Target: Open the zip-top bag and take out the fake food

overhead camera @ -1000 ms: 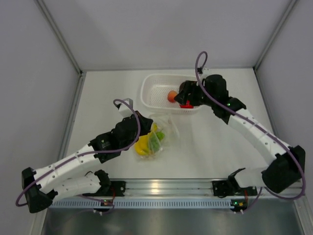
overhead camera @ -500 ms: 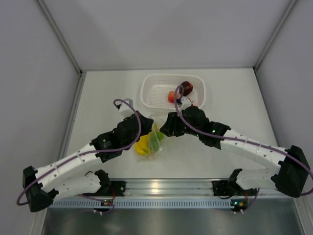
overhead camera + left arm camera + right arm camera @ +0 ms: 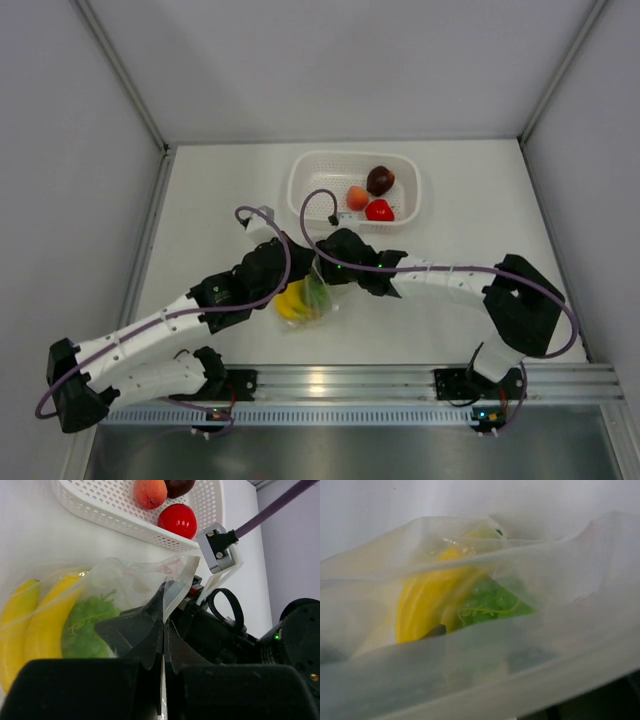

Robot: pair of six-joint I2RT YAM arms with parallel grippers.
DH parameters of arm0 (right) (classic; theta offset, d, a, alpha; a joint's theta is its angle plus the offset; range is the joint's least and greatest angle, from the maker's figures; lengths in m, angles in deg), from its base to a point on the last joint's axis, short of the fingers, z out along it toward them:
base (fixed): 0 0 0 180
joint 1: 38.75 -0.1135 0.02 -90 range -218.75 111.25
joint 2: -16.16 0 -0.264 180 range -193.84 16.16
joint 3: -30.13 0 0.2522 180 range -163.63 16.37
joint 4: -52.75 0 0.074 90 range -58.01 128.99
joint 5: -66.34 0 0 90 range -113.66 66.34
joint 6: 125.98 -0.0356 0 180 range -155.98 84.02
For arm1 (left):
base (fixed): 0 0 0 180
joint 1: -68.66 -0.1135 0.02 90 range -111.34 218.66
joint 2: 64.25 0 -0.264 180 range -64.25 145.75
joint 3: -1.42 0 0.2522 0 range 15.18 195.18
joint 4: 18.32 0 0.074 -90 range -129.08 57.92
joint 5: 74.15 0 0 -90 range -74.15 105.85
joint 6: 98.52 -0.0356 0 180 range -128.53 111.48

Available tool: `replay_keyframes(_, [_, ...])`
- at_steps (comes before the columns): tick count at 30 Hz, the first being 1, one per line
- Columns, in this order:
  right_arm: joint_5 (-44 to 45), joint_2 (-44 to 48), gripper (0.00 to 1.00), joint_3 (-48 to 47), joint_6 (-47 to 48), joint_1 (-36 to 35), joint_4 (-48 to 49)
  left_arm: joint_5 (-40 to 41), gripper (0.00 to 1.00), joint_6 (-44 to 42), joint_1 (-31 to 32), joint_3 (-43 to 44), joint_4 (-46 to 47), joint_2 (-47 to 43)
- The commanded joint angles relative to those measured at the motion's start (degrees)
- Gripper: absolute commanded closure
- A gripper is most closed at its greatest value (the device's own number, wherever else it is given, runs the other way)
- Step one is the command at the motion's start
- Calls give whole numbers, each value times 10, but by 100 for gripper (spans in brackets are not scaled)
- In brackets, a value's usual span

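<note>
The zip-top bag [image 3: 320,288] lies in front of the basket and holds the yellow banana bunch [image 3: 291,301] and the bunch of green grapes. My left gripper [image 3: 304,274] is shut on the bag's upper edge [image 3: 175,587], with film pinched between its jaws [image 3: 164,625]. My right gripper [image 3: 326,268] sits at the bag's open mouth. In the right wrist view its fingers stand apart behind the plastic [image 3: 482,647], close to the banana [image 3: 425,600] and the green grapes [image 3: 492,602]. The tomato [image 3: 379,210], the peach fruit [image 3: 357,197] and the maroon fruit [image 3: 380,180] lie in the basket.
The white perforated basket [image 3: 305,190] stands at the back centre, just behind the bag, and its rim [image 3: 100,515] is close to the bag's mouth. The right arm's purple cable [image 3: 310,200] loops over the basket's left part. Walls stand on three sides.
My right gripper left the red tomato in the basket and swung down and left to the bag's mouth. My left gripper has kept its hold on the bag's edge.
</note>
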Motion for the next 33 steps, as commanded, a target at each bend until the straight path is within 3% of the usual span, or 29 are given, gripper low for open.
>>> replay_keyframes(1, [32, -30, 48, -36, -21, -16, 29, -2, 100, 4, 2, -12, 24, -9])
replay_keyframes(21, [2, -157, 32, -56, -32, -24, 35, 17, 100, 12, 2, -63, 24, -21])
replay_keyframes(23, [6, -171, 36, -59, -32, -24, 33, 17, 100, 11, 2, -64, 23, -18])
replay_keyframes(27, [13, -170, 60, -55, -31, -25, 37, 19, 100, 9, 2, -66, 23, -17])
replay_keyframes(33, [17, -130, 80, -44, -20, -26, 40, 30, 100, 6, 2, -68, 22, -17])
